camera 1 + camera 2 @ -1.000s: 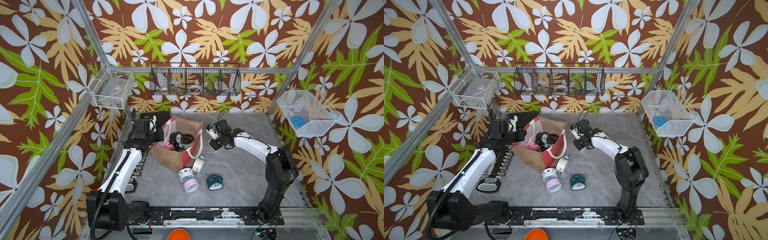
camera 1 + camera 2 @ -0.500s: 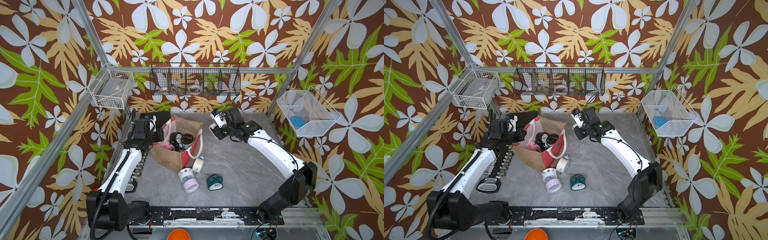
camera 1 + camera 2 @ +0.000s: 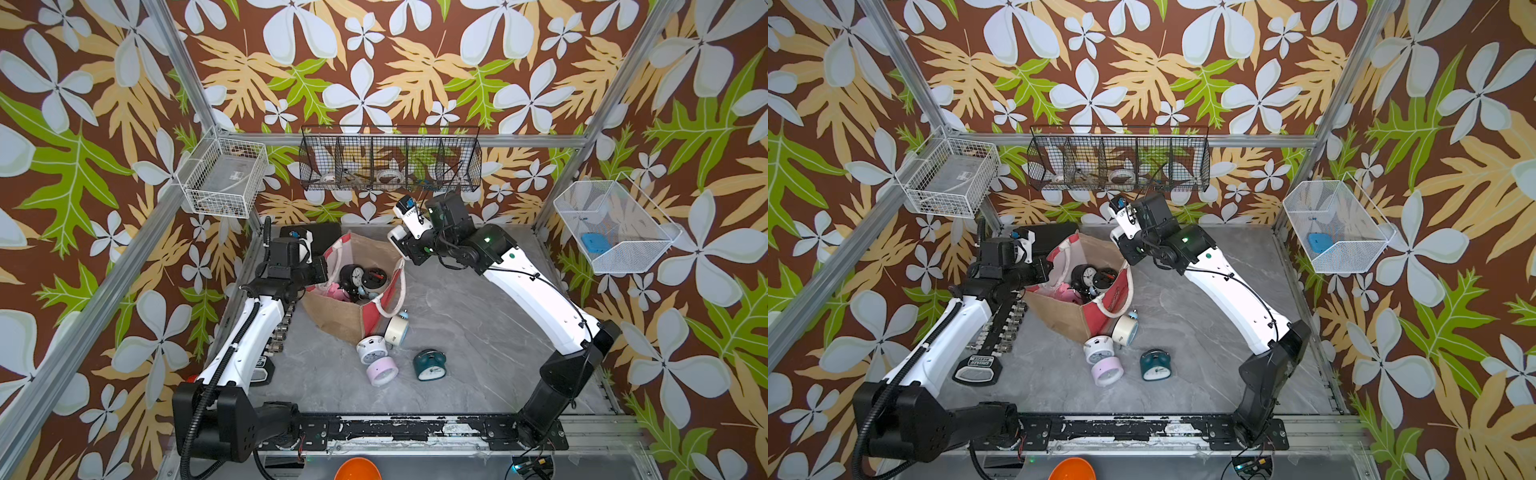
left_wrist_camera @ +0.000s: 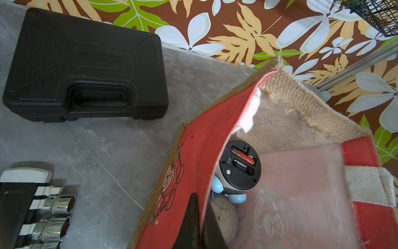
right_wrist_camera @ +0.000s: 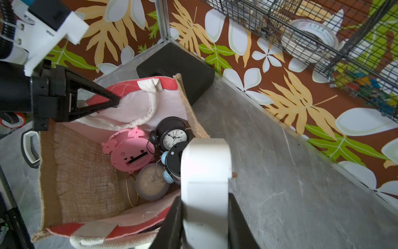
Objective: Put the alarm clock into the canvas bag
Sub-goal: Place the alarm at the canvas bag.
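The canvas bag (image 3: 347,318) (image 3: 1059,318) stands open at the back left, with several alarm clocks inside, among them a black one (image 5: 173,133) and a pink one (image 5: 129,151). My left gripper (image 4: 201,220) (image 3: 328,270) is shut on the bag's red left panel (image 4: 193,151), holding the mouth open. A white alarm clock (image 5: 204,183) (image 3: 396,237) hangs over the bag's far right corner, with my right gripper (image 5: 204,215) (image 3: 1129,249) shut on it. In both top views more clocks lie in front of the bag: cream (image 3: 397,329), white (image 3: 371,350), lilac (image 3: 382,372) and teal (image 3: 430,365).
A flat black plastic case (image 4: 86,71) lies behind the bag at the back wall. A rail of sockets (image 3: 282,328) runs along the left arm. A black wire basket (image 3: 390,160) hangs on the back wall just above the right gripper; white wire baskets (image 3: 224,178) (image 3: 615,226) hang on the side walls.
My right arm has stretched out and risen, carrying the white clock left and back to above the bag's far corner. The left gripper has kept its hold on the bag.
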`<action>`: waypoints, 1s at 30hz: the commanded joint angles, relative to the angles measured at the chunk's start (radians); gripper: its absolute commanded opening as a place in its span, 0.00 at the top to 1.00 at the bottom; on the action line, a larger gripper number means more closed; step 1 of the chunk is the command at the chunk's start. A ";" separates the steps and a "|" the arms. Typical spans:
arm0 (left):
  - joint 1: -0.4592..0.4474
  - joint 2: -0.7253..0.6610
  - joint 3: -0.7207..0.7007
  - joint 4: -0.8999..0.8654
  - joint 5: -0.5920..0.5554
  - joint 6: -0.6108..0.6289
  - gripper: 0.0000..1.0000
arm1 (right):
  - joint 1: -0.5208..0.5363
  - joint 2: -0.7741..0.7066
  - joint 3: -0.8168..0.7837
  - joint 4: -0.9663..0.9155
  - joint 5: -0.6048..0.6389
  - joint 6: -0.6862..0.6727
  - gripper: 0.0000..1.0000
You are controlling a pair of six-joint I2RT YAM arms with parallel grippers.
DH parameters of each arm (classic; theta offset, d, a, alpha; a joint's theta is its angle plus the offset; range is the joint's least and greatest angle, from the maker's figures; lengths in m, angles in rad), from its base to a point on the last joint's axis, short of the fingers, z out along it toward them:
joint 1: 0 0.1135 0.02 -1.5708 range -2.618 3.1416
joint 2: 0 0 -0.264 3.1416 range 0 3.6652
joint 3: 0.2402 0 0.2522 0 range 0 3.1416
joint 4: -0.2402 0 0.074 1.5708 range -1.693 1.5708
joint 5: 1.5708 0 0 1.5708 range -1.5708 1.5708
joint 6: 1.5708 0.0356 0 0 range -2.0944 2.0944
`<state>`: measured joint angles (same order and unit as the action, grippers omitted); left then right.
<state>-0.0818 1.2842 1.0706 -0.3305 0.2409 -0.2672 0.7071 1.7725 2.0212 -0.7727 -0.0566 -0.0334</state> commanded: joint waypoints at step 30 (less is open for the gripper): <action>0.001 -0.013 -0.004 0.028 0.011 -0.003 1.00 | 0.134 0.557 0.248 -0.062 -0.092 0.000 0.75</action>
<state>-0.0818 1.2774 1.0668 -0.3313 0.2413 -0.2676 0.8391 2.3104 2.2616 -0.8238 -0.1501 -0.0284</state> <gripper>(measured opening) 0.068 0.251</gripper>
